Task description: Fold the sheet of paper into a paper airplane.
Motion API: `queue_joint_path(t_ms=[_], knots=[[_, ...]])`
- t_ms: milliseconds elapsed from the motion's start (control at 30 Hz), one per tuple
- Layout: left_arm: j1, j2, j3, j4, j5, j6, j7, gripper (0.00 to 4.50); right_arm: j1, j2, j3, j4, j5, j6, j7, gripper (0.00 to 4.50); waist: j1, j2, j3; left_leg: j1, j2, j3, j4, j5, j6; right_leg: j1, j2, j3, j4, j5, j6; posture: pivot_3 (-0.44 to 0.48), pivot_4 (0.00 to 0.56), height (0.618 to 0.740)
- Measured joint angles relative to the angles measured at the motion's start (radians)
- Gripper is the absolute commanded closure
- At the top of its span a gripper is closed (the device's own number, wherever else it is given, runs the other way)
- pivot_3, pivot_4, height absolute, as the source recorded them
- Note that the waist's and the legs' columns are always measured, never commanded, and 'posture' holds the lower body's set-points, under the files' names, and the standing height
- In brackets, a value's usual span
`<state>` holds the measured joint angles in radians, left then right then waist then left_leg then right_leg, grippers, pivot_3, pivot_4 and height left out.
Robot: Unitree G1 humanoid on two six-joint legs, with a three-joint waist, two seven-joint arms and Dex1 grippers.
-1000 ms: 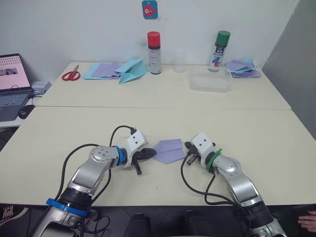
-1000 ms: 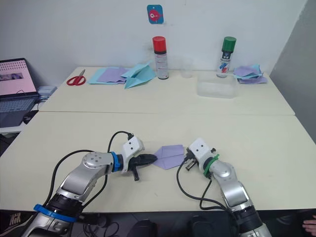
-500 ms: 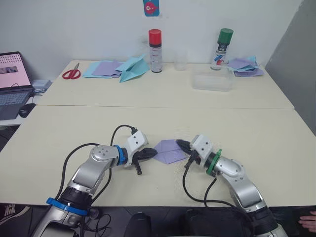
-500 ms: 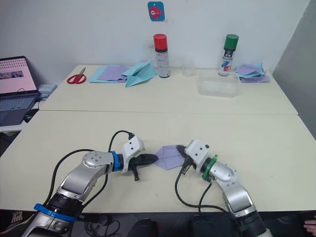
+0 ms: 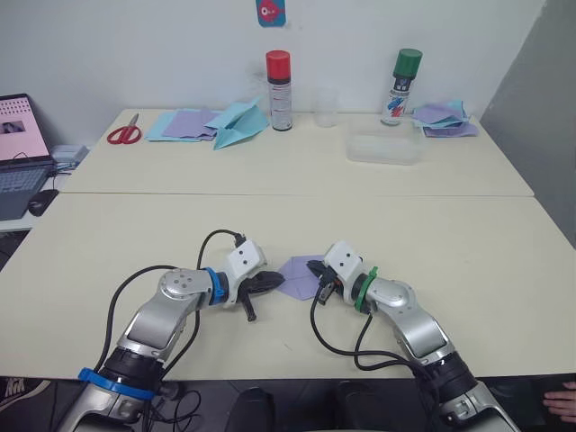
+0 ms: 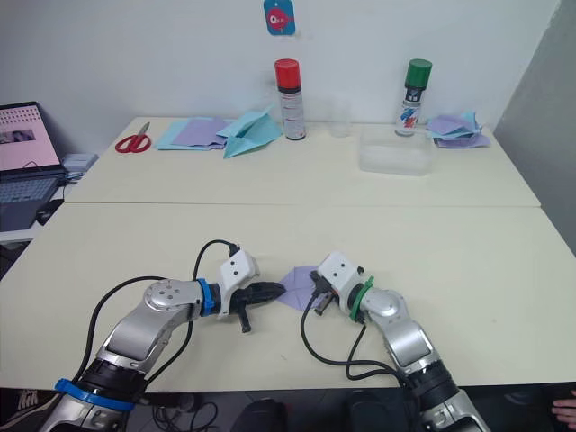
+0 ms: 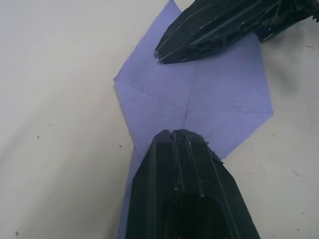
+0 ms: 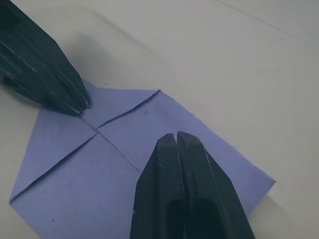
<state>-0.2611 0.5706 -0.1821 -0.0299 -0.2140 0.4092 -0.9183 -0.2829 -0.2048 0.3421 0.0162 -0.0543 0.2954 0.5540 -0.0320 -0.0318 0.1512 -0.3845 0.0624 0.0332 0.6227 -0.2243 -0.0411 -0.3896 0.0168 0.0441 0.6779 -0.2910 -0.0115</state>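
Left eye view: our right gripper [image 5: 312,268] has slid across the creased lavender-purple sheet of paper [image 5: 297,275], probably pressing a fold; both grippers' fingers closed, holding nothing, left gripper [image 5: 277,283] pinning its edge.

Silver arms, blue and green bands, black cables.

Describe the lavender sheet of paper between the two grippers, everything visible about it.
The sheet of paper is thin, matte lavender-purple, lying flat on the near cream table. Corners are folded in, leaving an angular outline with a point at one end, and straight creases meet near its middle. The left gripper, fingers shut, presses down on one edge; the right gripper, also shut, presses on the opposite side. It is not yet a finished airplane.
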Motion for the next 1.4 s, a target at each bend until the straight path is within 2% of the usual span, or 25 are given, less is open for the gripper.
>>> queue_joint_path(t_ms=[167, 233, 567, 833, 1033, 1233, 1400], knots=[[-0.010, -0.028, 0.022, 0.000, -0.020, 0.038, 0.029, 4.50, -0.003, -0.001, -0.001, -0.006, 0.000, 0.002, 0.005, 4.42, 0.000, -0.003, 0.004, -0.001, 0.000, 0.000, 0.000, 0.000, 0.000, -0.001, 0.000, 0.000, 0.000, 0.001, 0.001, 0.000, 0.150, 0.740], [-0.018, -0.036, 0.013, 0.002, -0.012, 0.036, 0.033, 4.50, -0.005, -0.001, -0.002, -0.006, 0.000, 0.003, 0.005, 4.42, 0.000, -0.003, 0.005, -0.002, 0.000, 0.000, 0.000, 0.000, 0.000, -0.001, 0.000, 0.000, 0.000, 0.003, 0.006, 0.000, 0.150, 0.740], [-0.020, -0.057, -0.037, 0.011, 0.026, -0.045, 0.013, 4.50, -0.014, -0.004, -0.004, -0.004, 0.000, 0.006, 0.007, 4.42, 0.000, -0.003, 0.005, -0.008, 0.000, 0.000, 0.001, 0.000, 0.000, -0.006, 0.000, -0.001, 0.000, 0.003, 0.007, 0.000, 0.150, 0.740], [0.008, -0.027, -0.041, -0.009, 0.032, -0.031, 0.016, 4.50, -0.023, -0.004, -0.003, -0.001, 0.000, 0.017, 0.011, 4.42, -0.001, -0.003, 0.004, -0.008, 0.000, 0.000, 0.000, 0.000, 0.000, -0.006, 0.000, 0.000, 0.000, 0.003, 0.007, 0.000, 0.150, 0.740], [0.077, 0.021, 0.052, -0.054, -0.051, 0.068, 0.013, 4.50, -0.024, -0.005, -0.003, -0.001, 0.000, 0.023, 0.012, 4.42, -0.003, -0.003, 0.004, -0.005, 0.000, 0.000, -0.002, 0.000, 0.000, -0.006, 0.000, -0.001, 0.000, 0.003, 0.006, 0.000, 0.150, 0.740], [0.150, 0.077, 0.119, -0.087, -0.083, 0.084, 0.019, 4.50, -0.023, -0.010, -0.003, 0.002, 0.000, 0.024, 0.015, 4.42, -0.004, -0.003, 0.002, 0.004, 0.000, 0.003, -0.009, 0.000, 0.000, -0.002, 0.000, 0.002, 0.000, -0.002, -0.002, 0.000, 0.150, 0.740], [0.210, 0.080, 0.190, -0.127, -0.138, 0.095, 0.029, 4.50, -0.025, -0.012, -0.004, 0.002, 0.000, 0.020, 0.023, 4.42, -0.004, -0.004, 0.002, 0.004, 0.001, 0.002, -0.012, 0.000, 0.000, -0.003, 0.000, 0.000, 0.000, -0.003, -0.004, 0.000, 0.150, 0.740]])
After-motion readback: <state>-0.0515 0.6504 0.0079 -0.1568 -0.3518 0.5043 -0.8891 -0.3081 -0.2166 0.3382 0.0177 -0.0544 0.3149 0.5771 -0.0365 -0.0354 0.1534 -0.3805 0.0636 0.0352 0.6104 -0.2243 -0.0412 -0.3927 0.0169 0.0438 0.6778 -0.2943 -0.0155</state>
